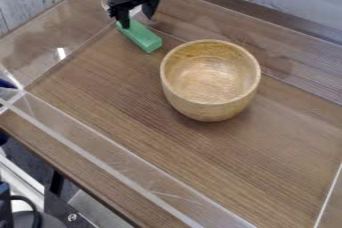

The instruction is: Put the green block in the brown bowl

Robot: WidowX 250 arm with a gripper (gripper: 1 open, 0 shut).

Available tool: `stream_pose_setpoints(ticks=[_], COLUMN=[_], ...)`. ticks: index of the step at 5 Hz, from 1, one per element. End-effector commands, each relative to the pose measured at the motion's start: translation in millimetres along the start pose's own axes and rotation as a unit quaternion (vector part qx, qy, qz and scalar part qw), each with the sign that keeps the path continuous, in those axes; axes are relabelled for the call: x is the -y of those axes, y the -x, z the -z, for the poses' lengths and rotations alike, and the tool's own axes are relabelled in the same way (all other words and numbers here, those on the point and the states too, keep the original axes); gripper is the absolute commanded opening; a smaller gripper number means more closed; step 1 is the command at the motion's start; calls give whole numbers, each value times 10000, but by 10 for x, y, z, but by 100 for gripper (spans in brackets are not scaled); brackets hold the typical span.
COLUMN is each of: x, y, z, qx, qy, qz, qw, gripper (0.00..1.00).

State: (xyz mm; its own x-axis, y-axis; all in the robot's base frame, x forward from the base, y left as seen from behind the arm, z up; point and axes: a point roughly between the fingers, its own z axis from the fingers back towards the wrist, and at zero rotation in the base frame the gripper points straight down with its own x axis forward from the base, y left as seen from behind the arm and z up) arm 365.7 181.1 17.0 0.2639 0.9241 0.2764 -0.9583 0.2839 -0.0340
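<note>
Black end effector (135, 14); dark, angular, finger-like parts.

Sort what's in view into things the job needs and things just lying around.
Needed:
- green block
- brown bowl
- gripper

Just there:
- dark cables at the lower left
- wooden table
</note>
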Motion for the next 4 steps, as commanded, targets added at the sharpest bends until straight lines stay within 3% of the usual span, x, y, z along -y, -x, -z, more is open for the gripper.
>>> stream_pose_setpoints(ticks=[1, 2, 3, 4], x=[-106, -93, -68, -45], y=[178, 177, 143, 119], z=[156, 125, 6, -88], qx=[-212, -200, -198, -200], qy=[-316, -367, -364, -360], qz=[-44, -24, -1, 33], qw=[9993, 9991, 9991, 9991], gripper=[100, 100, 0, 0])
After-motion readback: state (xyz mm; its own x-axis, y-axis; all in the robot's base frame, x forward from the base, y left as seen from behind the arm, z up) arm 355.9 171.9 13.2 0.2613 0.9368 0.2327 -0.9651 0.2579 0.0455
